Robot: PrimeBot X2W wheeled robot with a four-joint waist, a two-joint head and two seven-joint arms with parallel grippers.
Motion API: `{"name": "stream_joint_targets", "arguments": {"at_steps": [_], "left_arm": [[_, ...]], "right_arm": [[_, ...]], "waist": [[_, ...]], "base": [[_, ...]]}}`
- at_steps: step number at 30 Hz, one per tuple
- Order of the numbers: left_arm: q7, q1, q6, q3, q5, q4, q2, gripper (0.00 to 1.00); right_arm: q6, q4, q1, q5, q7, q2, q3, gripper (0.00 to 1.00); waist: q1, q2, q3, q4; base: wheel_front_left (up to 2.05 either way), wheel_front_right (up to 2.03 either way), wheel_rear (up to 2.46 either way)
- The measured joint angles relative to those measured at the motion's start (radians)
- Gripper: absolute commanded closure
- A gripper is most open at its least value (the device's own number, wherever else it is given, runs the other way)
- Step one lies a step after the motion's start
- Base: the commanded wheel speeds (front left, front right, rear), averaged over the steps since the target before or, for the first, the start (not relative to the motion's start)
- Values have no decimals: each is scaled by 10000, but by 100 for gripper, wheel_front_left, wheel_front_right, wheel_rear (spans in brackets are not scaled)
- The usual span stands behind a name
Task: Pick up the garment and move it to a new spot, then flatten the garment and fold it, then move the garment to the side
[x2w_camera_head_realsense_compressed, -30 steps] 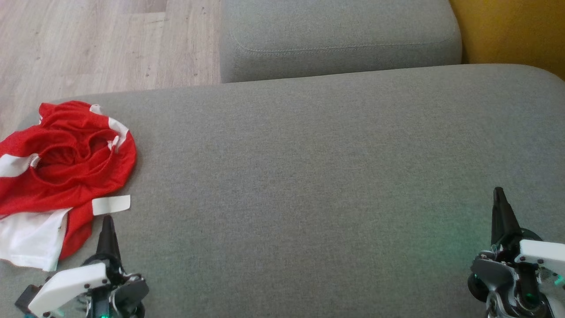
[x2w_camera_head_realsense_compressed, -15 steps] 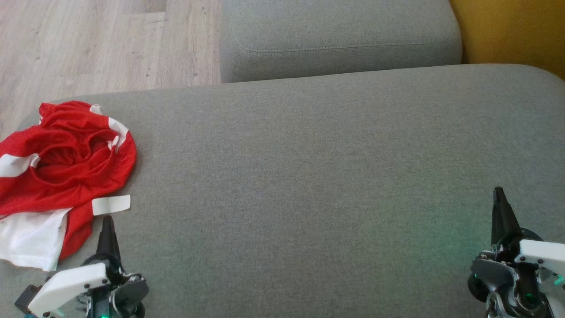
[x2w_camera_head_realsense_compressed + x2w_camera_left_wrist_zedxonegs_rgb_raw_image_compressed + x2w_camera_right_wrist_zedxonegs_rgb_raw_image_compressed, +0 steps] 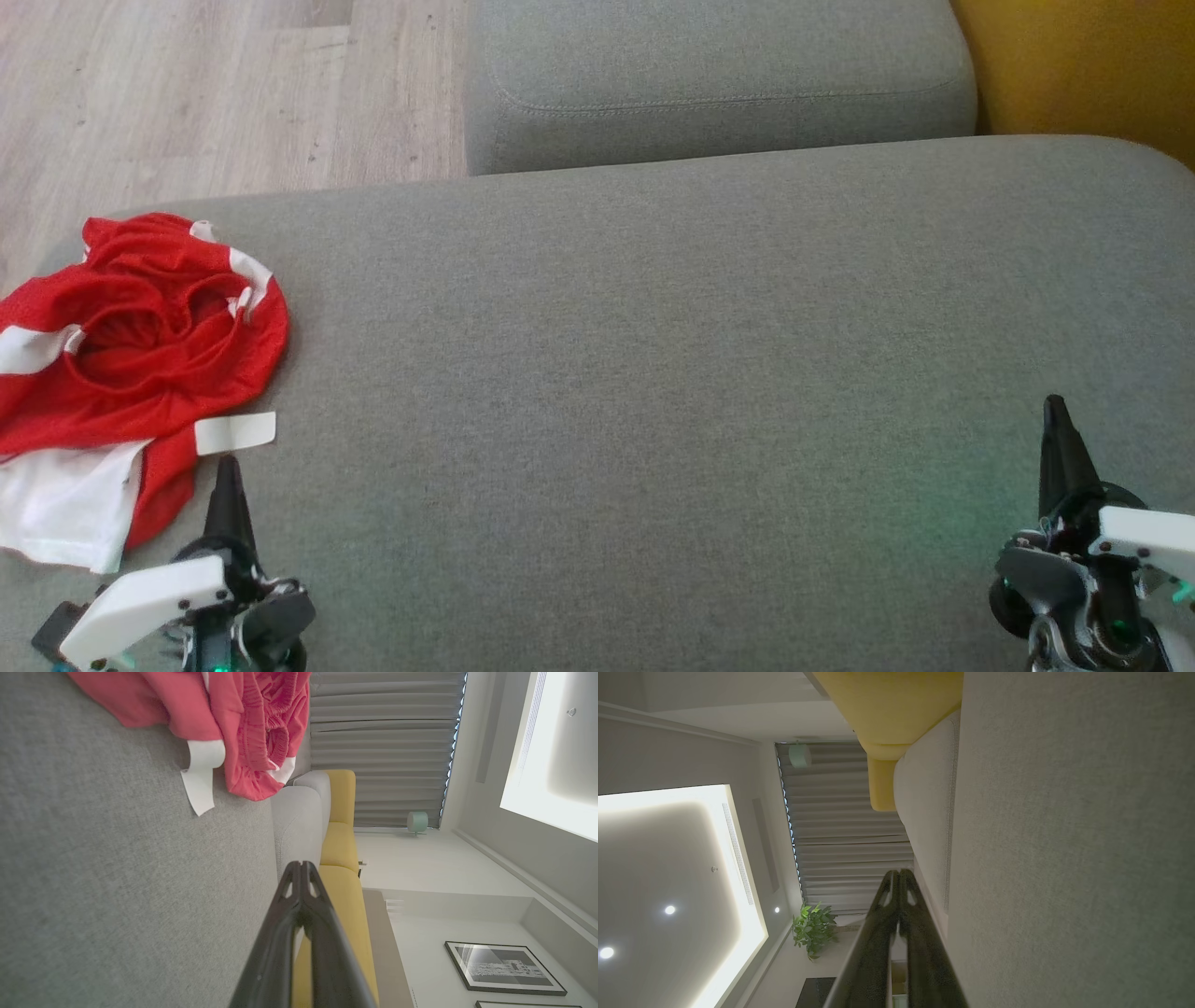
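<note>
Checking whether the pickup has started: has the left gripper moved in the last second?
No. The left gripper, shut, keeps its tip just below the white strip of the garment, the same gap on the cushion as before.

I'm looking into a home living room here: grey fabric sofa cushions [image 3: 653, 373] right in front of me, pale wood-plank floor [image 3: 187, 93] beyond, a yellow sofa [image 3: 343, 849] alongside. The left wrist view gives me pleated grey curtains [image 3: 387, 742] and a framed picture [image 3: 504, 968] on the wall. The right wrist view gives me a potted plant [image 3: 812, 928] and recessed ceiling spotlights [image 3: 669, 910].
</note>
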Motion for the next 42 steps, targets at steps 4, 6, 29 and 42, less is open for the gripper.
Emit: {"name": "stream_joint_targets", "arguments": {"at_steps": [4, 6, 29, 42], "left_arm": [[0, 0, 0, 0, 0, 0, 0, 100], [0, 0, 0, 0, 0, 0, 0, 100], [-2, 362, 8, -109, 0, 667, -31, 0], [-330, 624, 19, -176, 767, 752, -71, 0]], "right_arm": [[0, 0, 0, 0, 0, 0, 0, 100], [0, 0, 0, -2, 0, 0, 0, 100], [0, 685, 373, 0, -4, 44, 27, 0], [0, 840, 605, -318, -295, 54, 493, 0]], "waist": [[0, 0, 0, 0], [0, 0, 0, 0], [0, 0, 0, 0], [0, 0, -60, -24]], "base": [[0, 0, 0], [0, 0, 0], [0, 0, 0], [0, 0, 0]]}}
